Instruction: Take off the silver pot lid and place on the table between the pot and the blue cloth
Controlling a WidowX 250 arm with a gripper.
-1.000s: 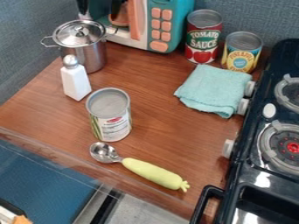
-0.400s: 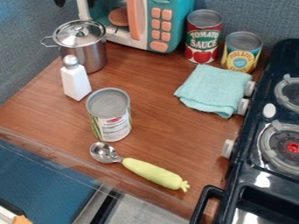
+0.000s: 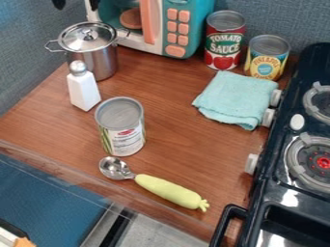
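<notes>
At the top edge, upper left, the dark fingertips of the gripper [image 3: 76, 5] stand apart, open, with nothing between them. They are above and behind the pot, clear of it. The silver pot [image 3: 98, 61] stands upright at the table's back left, with the shiny silver lid [image 3: 82, 38] seated on its rim, knob up. Folded near the stove's left side lies the light blue cloth [image 3: 235, 99]. Brown wooden table [image 3: 168, 77] surface lies between pot and cloth.
A white shaker [image 3: 84, 91] stands just in front of the pot. An opened-face can [image 3: 122, 125] and a green-handled scoop [image 3: 169, 191] are nearer the front. Toy microwave [image 3: 184, 29], tomato can [image 3: 224, 43] and pineapple can [image 3: 266, 58] line the back; stove [image 3: 283, 193] at right.
The gripper has shifted left from in front of the microwave to above and behind the pot, and less of it shows at the top edge. The objects have stayed put.
</notes>
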